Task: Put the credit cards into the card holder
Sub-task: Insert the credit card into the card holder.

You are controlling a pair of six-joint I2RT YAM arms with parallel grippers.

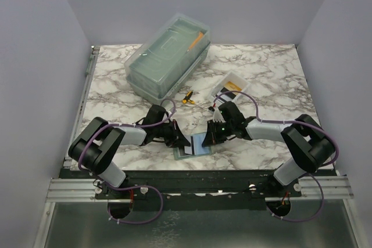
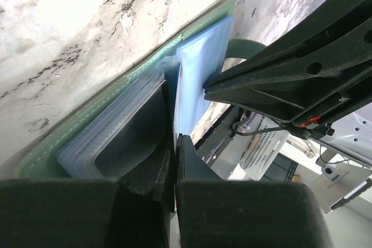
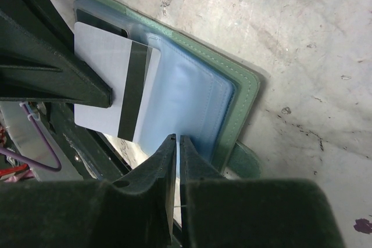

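So our left gripper [image 2: 175, 140] is pinched tight on the edge of a card [image 3: 107, 74], pale back with a black stripe, which lies across the holder [image 3: 244, 85] and sticks out past its edge. Our right gripper [image 3: 177, 140] looks squeezed onto the rim of the holder's bluish clear pocket. Both tips nearly meet over the open holder, flat on the table [image 1: 273, 85] near the front edge between the arms; the tray [image 1: 232, 81] and box [image 1: 165, 56] sit further back
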